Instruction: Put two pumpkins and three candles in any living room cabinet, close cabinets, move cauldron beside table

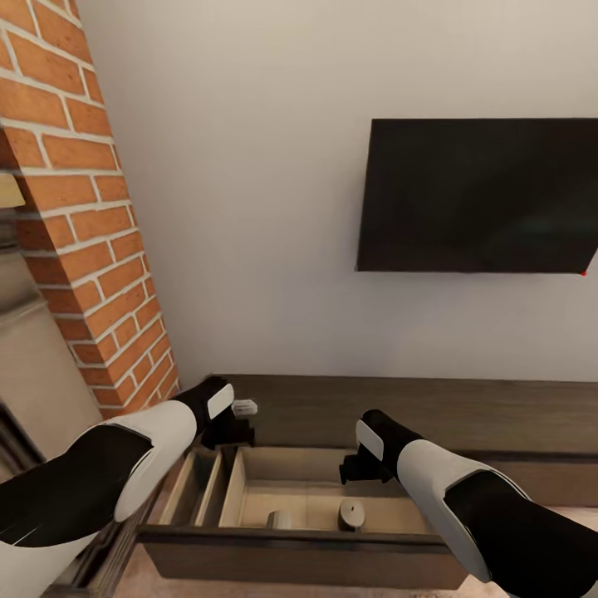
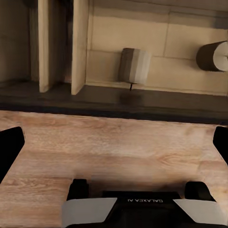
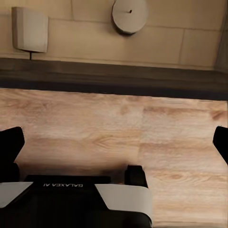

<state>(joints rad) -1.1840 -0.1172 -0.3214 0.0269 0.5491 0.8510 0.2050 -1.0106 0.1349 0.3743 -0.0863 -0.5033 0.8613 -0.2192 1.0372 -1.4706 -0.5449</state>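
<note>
Nearest, both black-and-white grippers, left gripper [image 2: 114, 142] and right gripper [image 3: 116, 142], hang spread wide and empty above the pale wood floor [image 2: 118, 156]. "GALAXEA AI" reads inverted on each wrist. At lower centre of the head view, the long dark-brown wooden cabinet [image 1: 498, 415] has one drawer [image 1: 291, 540] pulled out; inside sit two short grey-olive candles, one toppled [image 1: 278, 520], one upright [image 1: 351, 513]. Likely light, rigid, smooth; pinch across the sides. Farther, upper right, a black wall TV [image 1: 477, 195].
</note>
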